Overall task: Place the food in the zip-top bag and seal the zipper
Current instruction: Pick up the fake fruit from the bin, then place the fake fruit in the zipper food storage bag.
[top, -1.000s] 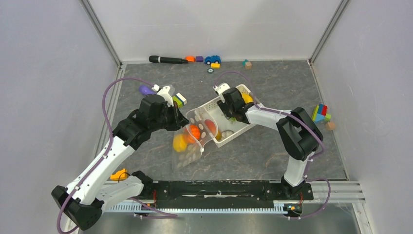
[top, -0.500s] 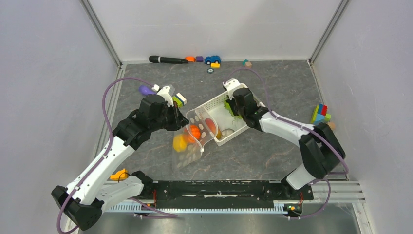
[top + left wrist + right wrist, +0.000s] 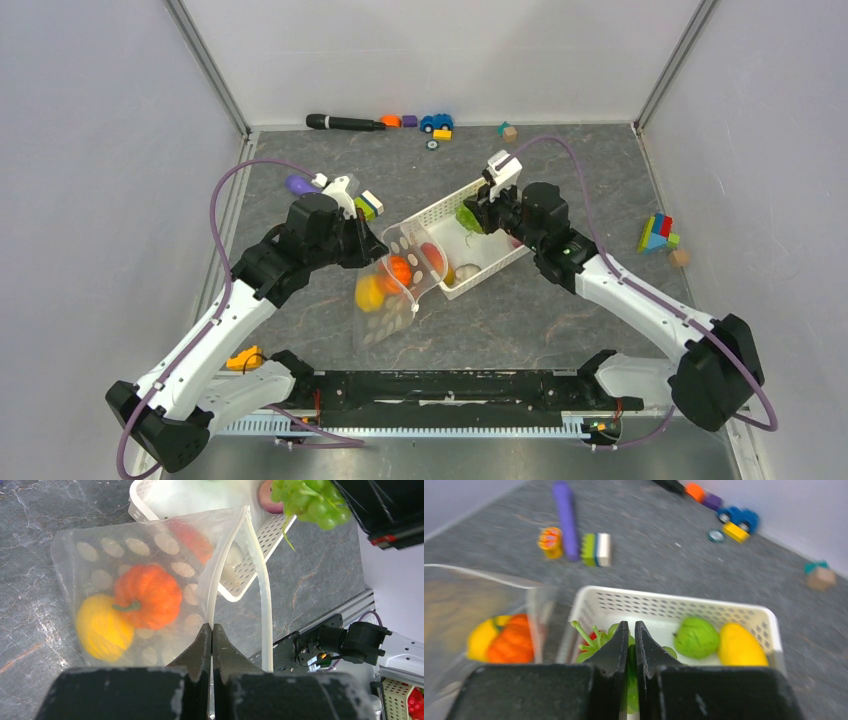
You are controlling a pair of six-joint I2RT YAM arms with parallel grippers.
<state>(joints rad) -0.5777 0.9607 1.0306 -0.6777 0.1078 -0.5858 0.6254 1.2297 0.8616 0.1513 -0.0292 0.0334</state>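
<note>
Left gripper (image 3: 212, 628) pinches clear, white-dotted zip-top bag (image 3: 100, 555) at its open mouth, orange pumpkin (image 3: 147, 597) inside. Right gripper (image 3: 631, 626) clamps green grapes (image 3: 310, 500).

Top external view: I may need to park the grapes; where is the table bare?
Bare table lies between the white basket and the arm bases, and between the basket and the toy car at the back. The centre is crowded: the left gripper pinches the zip-top bag beside the basket, the right gripper holds the green grapes over it.
</note>
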